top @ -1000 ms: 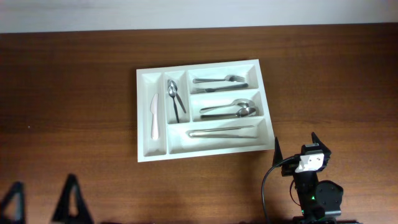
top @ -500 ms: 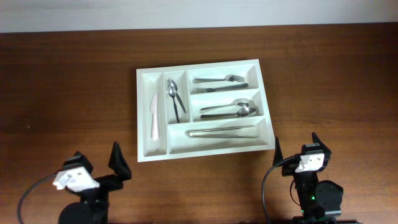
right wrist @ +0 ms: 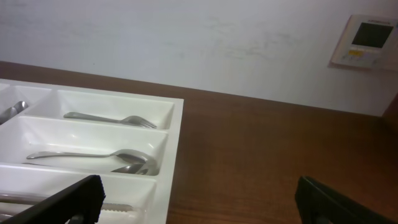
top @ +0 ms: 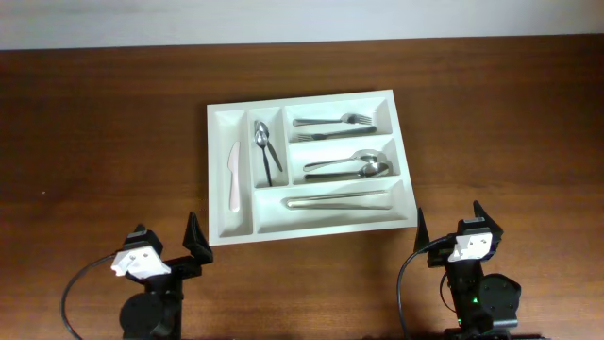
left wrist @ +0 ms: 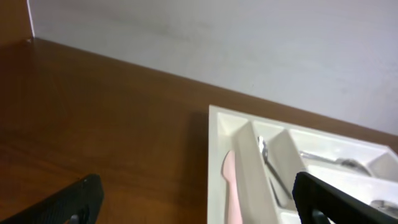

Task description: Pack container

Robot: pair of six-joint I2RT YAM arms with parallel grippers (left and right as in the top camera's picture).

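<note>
The white five-compartment container (top: 214, 170) lies mid-table. It holds a pale plastic knife (top: 233, 177), two small spoons (top: 265, 149), forks (top: 330, 122), larger spoons (top: 349, 166) and metal tongs (top: 340, 200). My left gripper (top: 168, 236) is open and empty, just in front of the container's front left corner. In the left wrist view the gripper (left wrist: 199, 202) faces the container's left rim (left wrist: 214, 124) and the pale knife (left wrist: 230, 180). My right gripper (top: 450, 222) is open and empty off the front right corner. In the right wrist view the gripper (right wrist: 202, 199) faces the right rim (right wrist: 176, 143).
Bare brown wooden table (top: 104, 142) surrounds the container on all sides. A pale wall runs along the table's far edge, with a small wall panel (right wrist: 364, 40) at the right.
My left arm has come in from the bottom left and moved right, toward the container's front left corner. The right arm and the cutlery have not moved.
</note>
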